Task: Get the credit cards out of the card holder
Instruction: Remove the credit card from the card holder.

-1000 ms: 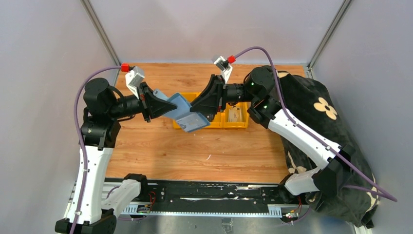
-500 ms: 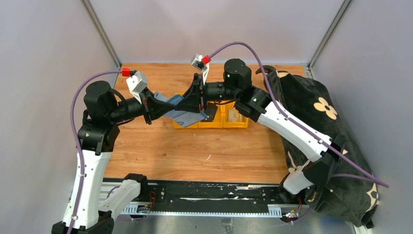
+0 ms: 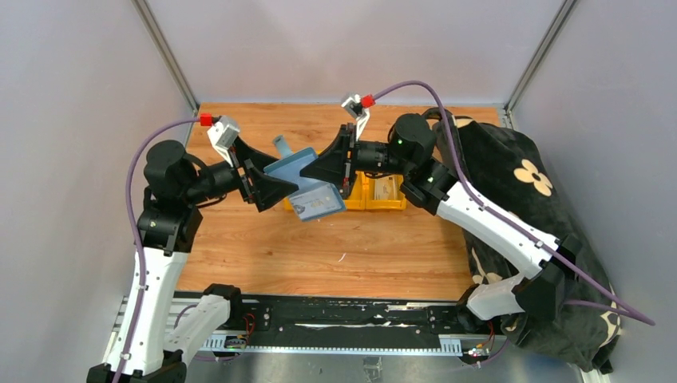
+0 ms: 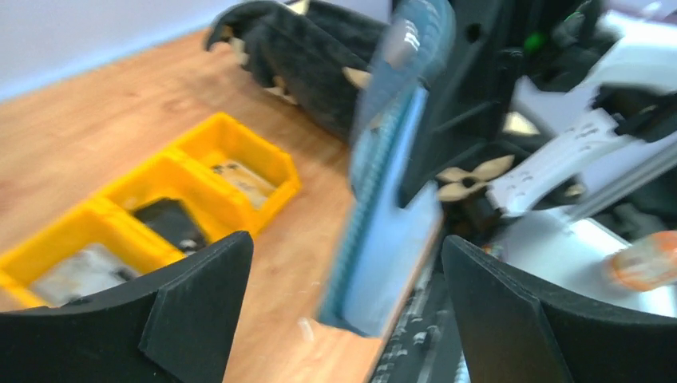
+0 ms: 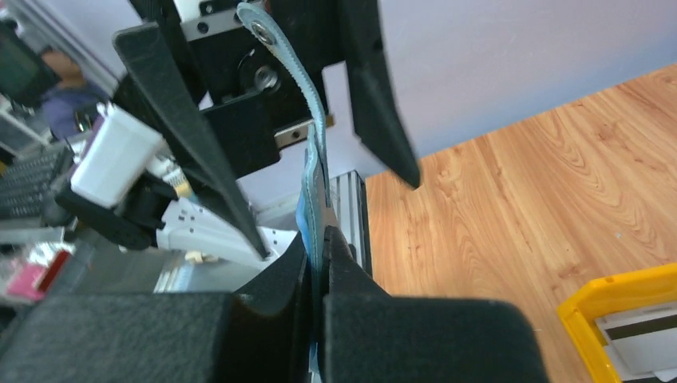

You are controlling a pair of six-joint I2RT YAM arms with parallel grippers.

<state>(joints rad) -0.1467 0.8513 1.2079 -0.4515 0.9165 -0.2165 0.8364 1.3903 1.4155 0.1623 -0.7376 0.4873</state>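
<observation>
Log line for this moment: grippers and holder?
left gripper: open, straddling card holder | right gripper: shut on card holder | card holder: in air over table

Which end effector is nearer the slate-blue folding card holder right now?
Right. The right end effector is shut on the slate-blue folding card holder. The left end effector is open, its fingers spread either side of the holder and not gripping it.

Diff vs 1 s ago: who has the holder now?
Handover: the left claw opened and let go of the flat slate-blue folding card holder. The right claw closed on its edge and now holds it alone. The yellow plastic bins and the black flowered cloth stayed put.
</observation>
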